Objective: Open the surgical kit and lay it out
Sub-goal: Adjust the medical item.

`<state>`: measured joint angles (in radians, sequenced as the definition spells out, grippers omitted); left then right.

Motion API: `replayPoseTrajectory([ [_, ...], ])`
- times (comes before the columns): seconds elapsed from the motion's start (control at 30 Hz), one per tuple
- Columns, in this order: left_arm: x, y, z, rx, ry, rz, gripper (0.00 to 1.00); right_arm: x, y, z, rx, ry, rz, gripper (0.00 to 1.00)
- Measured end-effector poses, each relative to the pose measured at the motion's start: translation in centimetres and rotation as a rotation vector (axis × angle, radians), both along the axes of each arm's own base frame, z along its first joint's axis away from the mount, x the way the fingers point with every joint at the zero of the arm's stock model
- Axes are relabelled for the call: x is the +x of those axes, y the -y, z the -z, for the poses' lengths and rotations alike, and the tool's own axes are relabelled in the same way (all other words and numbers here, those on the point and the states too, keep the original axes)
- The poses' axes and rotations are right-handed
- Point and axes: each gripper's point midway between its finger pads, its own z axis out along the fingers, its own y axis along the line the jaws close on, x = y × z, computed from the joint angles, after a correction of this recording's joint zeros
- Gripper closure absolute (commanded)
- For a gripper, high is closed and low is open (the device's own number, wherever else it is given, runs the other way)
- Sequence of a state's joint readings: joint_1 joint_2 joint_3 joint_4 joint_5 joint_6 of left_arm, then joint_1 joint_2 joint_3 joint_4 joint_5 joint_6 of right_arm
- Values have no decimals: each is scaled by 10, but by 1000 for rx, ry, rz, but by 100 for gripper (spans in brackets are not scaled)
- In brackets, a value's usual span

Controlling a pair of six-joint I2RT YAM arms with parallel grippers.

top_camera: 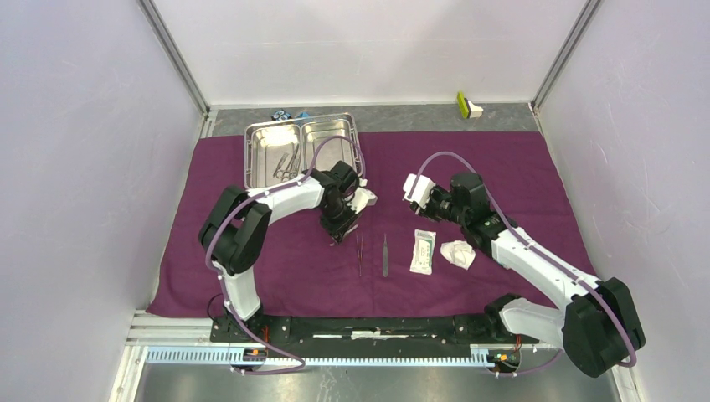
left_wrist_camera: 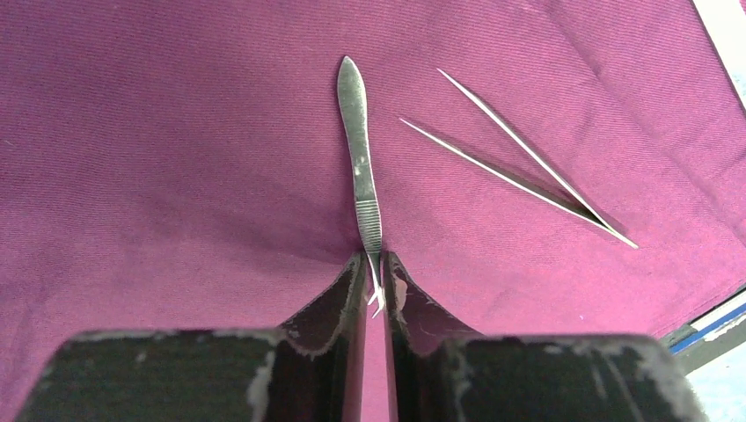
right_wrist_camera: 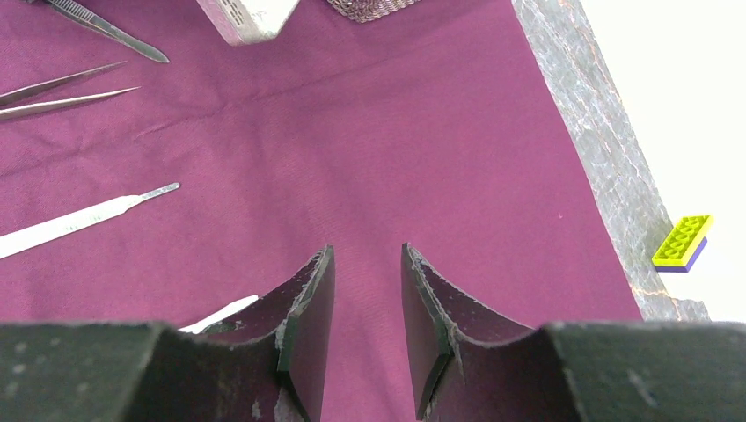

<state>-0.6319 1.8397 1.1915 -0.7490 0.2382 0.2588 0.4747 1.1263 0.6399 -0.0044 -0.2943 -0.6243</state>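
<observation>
The purple cloth wrap (top_camera: 519,167) lies spread flat. The steel tray (top_camera: 248,159) stands on its far left part, with ring-handled instruments in the left compartment. My left gripper (left_wrist_camera: 376,264) is down on the cloth (top_camera: 339,236), shut on the thin forked tip of slim metal forceps (left_wrist_camera: 356,149) that lie flat. The tweezers (left_wrist_camera: 585,213) lie just to their right (top_camera: 359,254). Beyond them are a flat metal handle (top_camera: 385,255), the white sealed packet (top_camera: 424,251) and a gauze wad (top_camera: 458,254). My right gripper (right_wrist_camera: 367,255) hovers open over bare cloth (top_camera: 414,199) with nothing between its fingers.
A yellow block (top_camera: 462,104) sits on the grey strip behind the cloth, right of centre. A small black-and-blue object (top_camera: 280,115) and a blue block (top_camera: 303,115) lie behind the tray. White walls close in both sides, and the arm bases line the near edge.
</observation>
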Motion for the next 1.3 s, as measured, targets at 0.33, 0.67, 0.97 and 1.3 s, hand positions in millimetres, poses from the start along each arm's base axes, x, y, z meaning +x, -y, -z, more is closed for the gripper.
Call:
replayPoseTrajectory([
  [0.33, 1, -2, -8, -1, 21, 15, 96, -4, -4, -3, 59, -46, 11, 57],
  [0.67, 33, 8, -116, -200, 457, 194, 98, 7, -30, -36, 287, -181, 12, 48],
  [0.97, 38, 12, -138, -243, 639, 321, 98, -1, -69, -44, 471, -429, -118, 41],
  [1.3, 19, 27, -129, -225, 709, 429, 98, -21, -103, -38, 591, -662, -234, 44],
])
